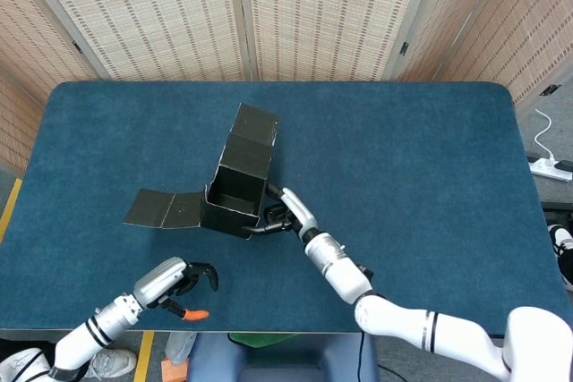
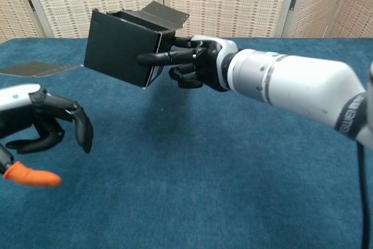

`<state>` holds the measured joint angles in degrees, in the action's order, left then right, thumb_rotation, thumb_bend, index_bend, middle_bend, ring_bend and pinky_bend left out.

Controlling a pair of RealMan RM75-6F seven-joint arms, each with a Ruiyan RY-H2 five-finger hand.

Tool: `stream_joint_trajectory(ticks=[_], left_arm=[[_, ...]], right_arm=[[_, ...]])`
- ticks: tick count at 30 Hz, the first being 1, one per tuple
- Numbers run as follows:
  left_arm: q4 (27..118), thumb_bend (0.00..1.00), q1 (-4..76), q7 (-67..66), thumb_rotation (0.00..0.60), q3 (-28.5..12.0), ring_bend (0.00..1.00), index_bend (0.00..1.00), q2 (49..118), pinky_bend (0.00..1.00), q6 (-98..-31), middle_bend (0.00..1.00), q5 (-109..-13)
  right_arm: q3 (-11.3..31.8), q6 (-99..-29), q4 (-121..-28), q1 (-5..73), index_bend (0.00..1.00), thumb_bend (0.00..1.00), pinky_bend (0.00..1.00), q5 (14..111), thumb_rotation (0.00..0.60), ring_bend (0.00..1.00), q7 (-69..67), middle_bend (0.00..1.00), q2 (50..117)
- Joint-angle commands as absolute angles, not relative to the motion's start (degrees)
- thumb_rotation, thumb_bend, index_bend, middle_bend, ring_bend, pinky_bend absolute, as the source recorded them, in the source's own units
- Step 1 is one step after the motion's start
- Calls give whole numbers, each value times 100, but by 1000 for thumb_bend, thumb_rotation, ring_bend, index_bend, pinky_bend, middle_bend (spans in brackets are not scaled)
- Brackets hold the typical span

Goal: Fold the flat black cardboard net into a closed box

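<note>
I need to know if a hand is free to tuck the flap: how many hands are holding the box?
1. The right hand grips the black box at its side wall, lifted off the table. The left hand hangs apart, near the table's front edge, holding nothing.

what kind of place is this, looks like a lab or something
Probably a robot test setup in a lab or studio: a table with a plain blue cover, woven folding screens walling it off, and a power strip on the floor.
</note>
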<state>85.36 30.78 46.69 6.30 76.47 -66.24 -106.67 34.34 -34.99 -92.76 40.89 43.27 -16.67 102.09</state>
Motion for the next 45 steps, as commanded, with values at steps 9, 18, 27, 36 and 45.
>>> stream_joint_trajectory(ticks=[9,18,27,36,45], left_arm=[[7814,293,3284,3963,600,108,891,461,8228,1000,-6568,467,-9797],[7362,322,2940,2292,600,-471,891,404,8573,1000,-7869,402,-9624],[6909,245,3152,1775,600,-524,872,308,8914,1000,-8356,302,-10077],[6749,228,3412,1636,600,-472,870,302,9003,1000,-8396,300,-10344],[6459,218,3668,1852,600,-386,862,302,9383,1000,-8142,300,-10265]], right_arm=[[3211,-2832,-10147,3414,393,302,1000,4807,600,799,-2438,557,9085],[2858,-2761,-10024,3130,393,302,1000,5785,600,799,-2785,554,9003],[2549,-2913,-9778,3146,392,301,1000,6535,600,799,-3086,550,9116],[2316,-3150,-9553,3283,393,301,1000,6901,600,799,-3092,547,9225],[2086,-3407,-9144,3468,393,302,1000,6980,600,799,-3253,547,9522]])
